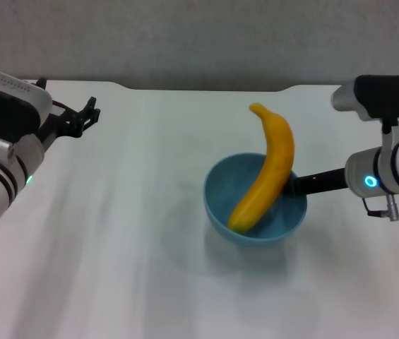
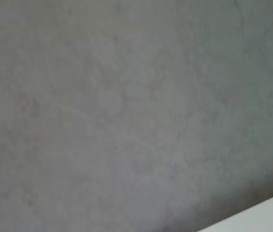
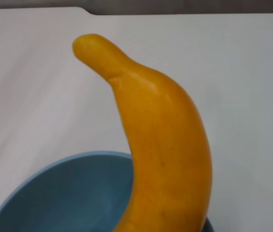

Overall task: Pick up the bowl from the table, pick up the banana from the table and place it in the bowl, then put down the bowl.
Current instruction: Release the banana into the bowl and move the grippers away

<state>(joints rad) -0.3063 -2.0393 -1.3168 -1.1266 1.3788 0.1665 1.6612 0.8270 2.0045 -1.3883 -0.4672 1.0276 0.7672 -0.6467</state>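
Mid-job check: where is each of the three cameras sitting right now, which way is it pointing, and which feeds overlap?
Head view: on the head, facing forward and down at the table; shows both arms, left tool far left, right tool at the bowl holding the banana.
Left wrist view: faces a plain grey surface, a white sliver at one corner; no robot parts.
Right wrist view: close over the bowl, facing the banana; no robot parts.
Shared: head and right wrist views show bowl, banana, table.
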